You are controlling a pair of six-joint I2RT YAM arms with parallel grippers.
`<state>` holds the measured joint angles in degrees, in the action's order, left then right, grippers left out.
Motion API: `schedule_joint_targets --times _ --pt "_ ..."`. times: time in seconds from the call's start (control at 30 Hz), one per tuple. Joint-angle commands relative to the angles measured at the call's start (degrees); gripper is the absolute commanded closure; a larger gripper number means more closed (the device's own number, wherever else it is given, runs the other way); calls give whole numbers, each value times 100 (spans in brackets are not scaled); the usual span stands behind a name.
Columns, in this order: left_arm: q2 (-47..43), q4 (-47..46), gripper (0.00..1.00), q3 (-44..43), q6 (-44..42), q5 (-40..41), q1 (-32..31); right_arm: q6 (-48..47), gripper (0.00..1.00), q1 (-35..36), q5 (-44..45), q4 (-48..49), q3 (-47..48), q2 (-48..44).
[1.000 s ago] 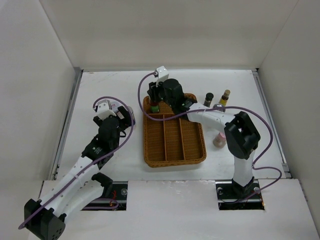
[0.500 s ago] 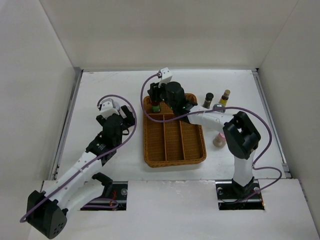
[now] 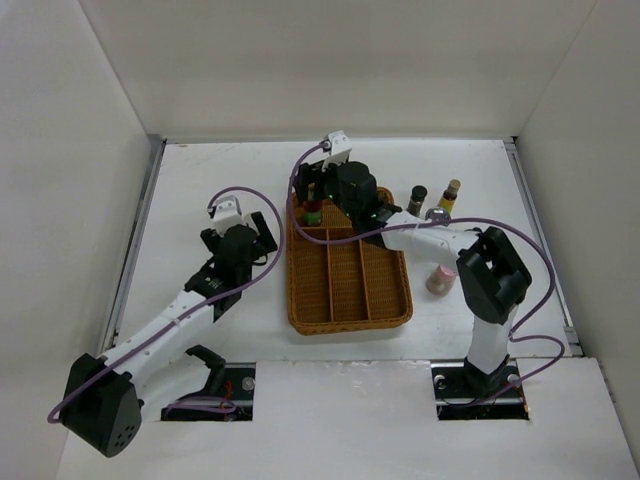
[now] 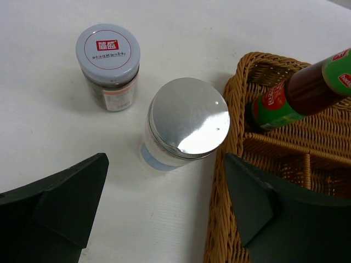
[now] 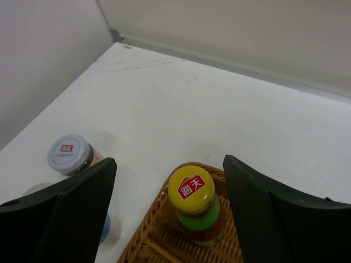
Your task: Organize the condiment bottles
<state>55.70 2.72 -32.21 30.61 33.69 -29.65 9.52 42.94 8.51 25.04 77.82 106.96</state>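
Writing first: red-green bottle (image 5: pixel 191 192) has a yellow cap with a red house-shaped logo and white characters "海天". In the left wrist view its green neck label shows a red patch with white print, cut off and unreadable. Bottle stands in the far-left corner compartment of the wicker tray (image 3: pixel 350 325). Right gripper (image 5: pixel 170 160) hangs above it with its jaws wide apart, one finger either side of the cap, neither touching, holding nothing.

White-lid jar (image 4: pixel 108 50): pale lid with a thin red ring and a red square holding two white Chinese characters I can't make out. A line of tiny red text sits under the square, too small to read. Dark contents, pale side label with an orange strip, also unreadable. Silver-lid jar (image 4: pixel 188 121): plain shiny lid, white body with a blue band. Both stand on the table (image 3: pixel 220 170) left of the tray, near each other but not touching; the silver-lid jar is just beside the tray rim. Left gripper (image 4: pixel 165 159) sits over the silver-lid jar, fingers spread wide and clear of it, empty.

Right of the tray, on the table: black-capped bottle (image 3: pixel 417 199) and yellow-capped bottle (image 3: pixel 449 195) side by side near the far corner. Pink jar (image 3: pixel 438 279) is nearer, beside the right arm. Labels there are too small to read.
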Motion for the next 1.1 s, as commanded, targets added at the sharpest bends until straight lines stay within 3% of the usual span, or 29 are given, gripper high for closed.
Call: schedule_joint_targets --times 0.0,0.23,0.6,0.77,0.87,1.07 --pt "-16 -351 13 -286 -99 120 -10 85 14 17 -60 441 23 -342" --pt "397 -535 13 -409 -275 181 60 164 11 17 1 388 -170 -973" --pt "1364 -984 17 -919 -749 199 113 815 8 140 -131 502 -1269 -2099" --pt "1523 -1221 43 -893 -794 208 166 972 9 254 -25 651 -1813 -2486" --pt "1076 -1195 59 -805 -793 313 78 1122 9 342 19 730 -2200 -2846" --pt "-444 -344 65 -892 -846 586 -623 1298 9 457 230 915 -3070 -3856"
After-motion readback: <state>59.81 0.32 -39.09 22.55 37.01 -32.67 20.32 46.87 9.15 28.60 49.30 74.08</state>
